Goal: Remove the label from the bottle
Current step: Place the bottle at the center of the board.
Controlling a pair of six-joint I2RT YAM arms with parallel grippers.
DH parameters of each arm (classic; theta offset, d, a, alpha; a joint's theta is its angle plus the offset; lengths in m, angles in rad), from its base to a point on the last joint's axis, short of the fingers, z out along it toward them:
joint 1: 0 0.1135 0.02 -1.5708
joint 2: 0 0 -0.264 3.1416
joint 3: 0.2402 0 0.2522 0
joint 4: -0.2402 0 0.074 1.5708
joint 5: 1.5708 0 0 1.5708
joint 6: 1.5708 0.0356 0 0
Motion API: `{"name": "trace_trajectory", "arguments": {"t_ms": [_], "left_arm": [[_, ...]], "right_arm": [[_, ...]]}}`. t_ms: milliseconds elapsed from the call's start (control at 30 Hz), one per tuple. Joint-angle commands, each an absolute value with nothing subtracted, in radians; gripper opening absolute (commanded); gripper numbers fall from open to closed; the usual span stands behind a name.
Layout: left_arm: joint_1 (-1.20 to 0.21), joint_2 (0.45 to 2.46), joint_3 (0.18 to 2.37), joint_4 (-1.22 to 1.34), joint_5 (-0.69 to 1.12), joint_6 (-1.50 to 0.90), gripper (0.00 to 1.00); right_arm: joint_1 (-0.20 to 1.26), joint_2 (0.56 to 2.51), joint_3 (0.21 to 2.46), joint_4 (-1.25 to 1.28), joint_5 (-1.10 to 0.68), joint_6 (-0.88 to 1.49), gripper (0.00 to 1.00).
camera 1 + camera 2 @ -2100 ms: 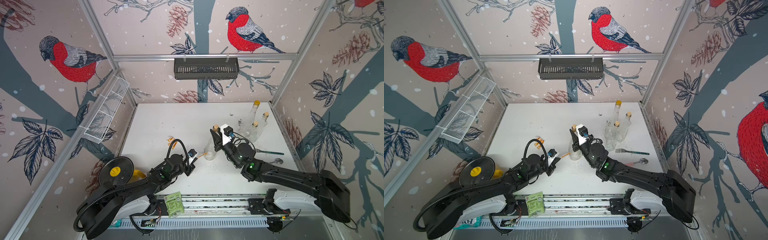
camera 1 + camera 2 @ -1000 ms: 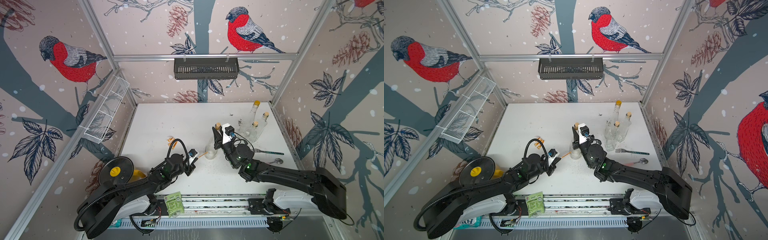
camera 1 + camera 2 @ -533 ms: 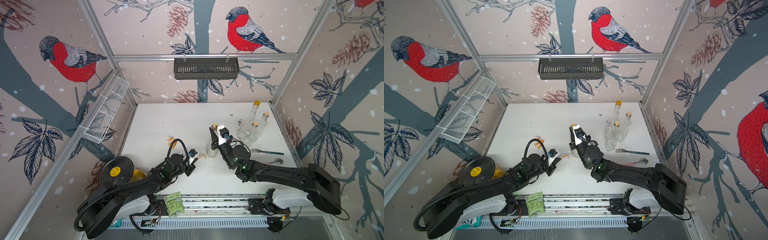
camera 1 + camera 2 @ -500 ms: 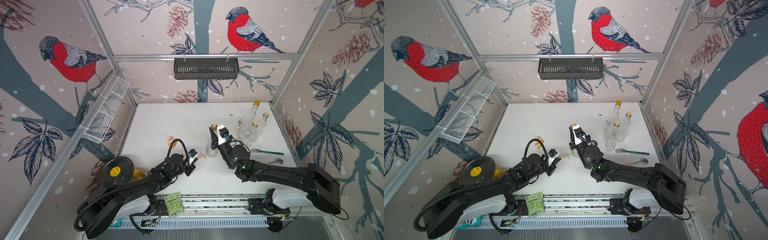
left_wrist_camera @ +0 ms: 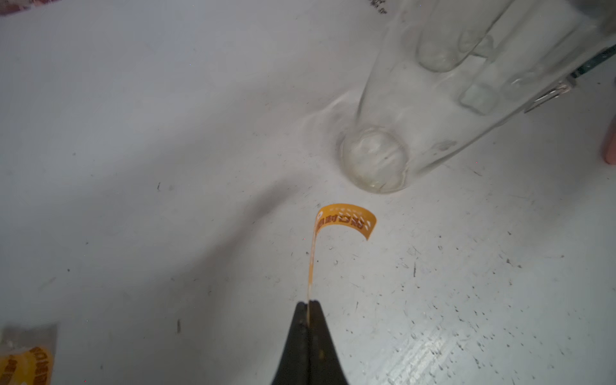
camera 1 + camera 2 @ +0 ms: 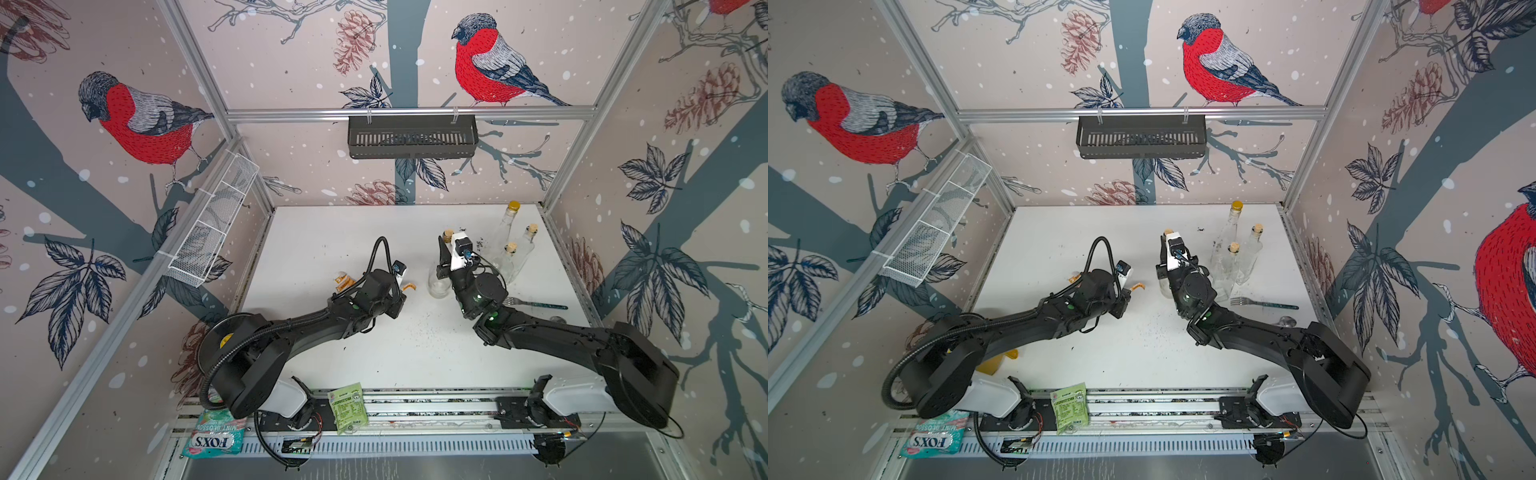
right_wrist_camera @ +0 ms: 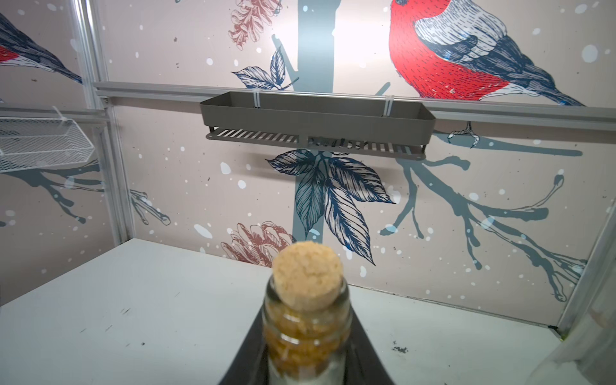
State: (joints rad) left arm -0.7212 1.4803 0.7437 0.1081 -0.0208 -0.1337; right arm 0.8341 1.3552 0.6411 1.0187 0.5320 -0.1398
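The right tool is clamped on the neck of the bottle, which stands on the surface. The left tool pinches the orange label, which hangs just beside the bottle base and apart from it. Consult your left wrist view for that grip: both top views show it less clearly.

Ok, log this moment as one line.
left gripper: shut on label | label: peeled off, clear of bottle | right gripper: shut on bottle neck | bottle: corked, glass bare
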Motion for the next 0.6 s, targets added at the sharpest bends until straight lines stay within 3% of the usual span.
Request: {"name": "trace_trajectory", "arguments": {"t_ms": [0, 233, 567], "left_arm": [[-0.691, 1.518, 0.805, -0.090, 0.001, -0.281, 0.00], [-0.568, 1.489, 0.831, -0.238, 0.014, -0.461, 0.00], [-0.399, 1.451, 0.761, -0.291, 0.097, -0.532, 0.00]], "right_arm": [[0.791, 1.357, 0.635, 0.988, 0.481, -0.154, 0.00], [0.738, 1.344, 0.620, 0.994, 0.431, -0.151, 0.00], [0.727, 1.325, 0.604, 0.993, 0.396, -0.160, 0.00]]}}
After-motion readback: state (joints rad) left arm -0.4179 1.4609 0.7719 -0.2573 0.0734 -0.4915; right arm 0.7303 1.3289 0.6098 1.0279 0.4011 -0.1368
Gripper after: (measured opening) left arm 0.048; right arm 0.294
